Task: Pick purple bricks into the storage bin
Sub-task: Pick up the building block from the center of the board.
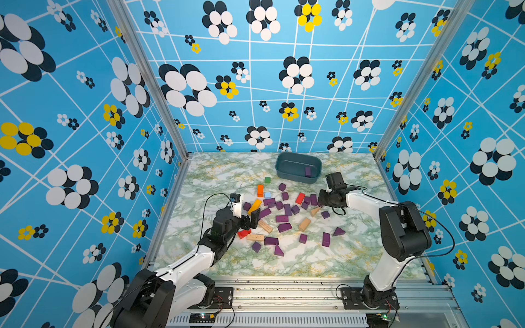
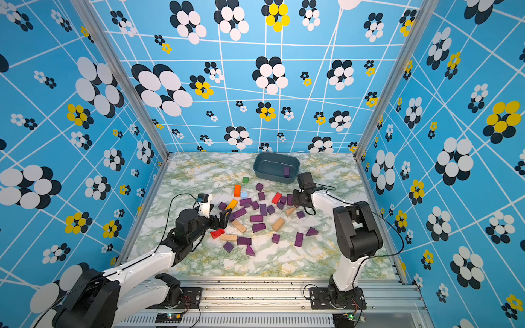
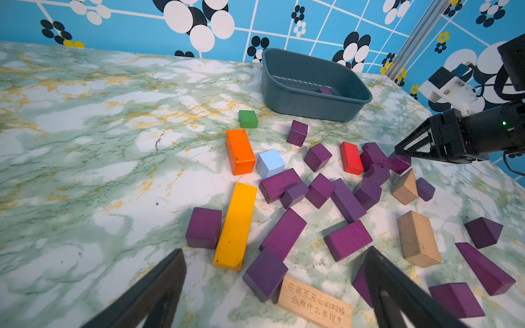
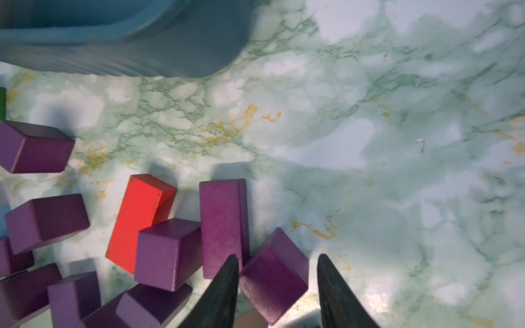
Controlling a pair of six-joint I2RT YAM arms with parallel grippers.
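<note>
- Since this purple cube (image 4: 274, 281) lies free at the pile's (image 1: 284, 211) fringe, the right claw (image 4: 277, 255) straddles it, not yet clamped.
- Left claw (image 3: 275, 250) gapes, empty.
- Storage bin (image 1: 297, 176), by the table's (image 1: 224, 173) far edge, holds one purple brick (image 1: 308, 171).

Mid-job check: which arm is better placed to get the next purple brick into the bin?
Right. The right gripper has its jaws either side of a purple brick and is close to the storage bin. The left gripper hangs open and empty, farther from the bin.

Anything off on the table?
Nothing spilled or damaged. One oddity: the purple brick between the jaws of the right tool sits skewed to them, so closing may twist it. Storage bin upright, holding a lone brick.
</note>
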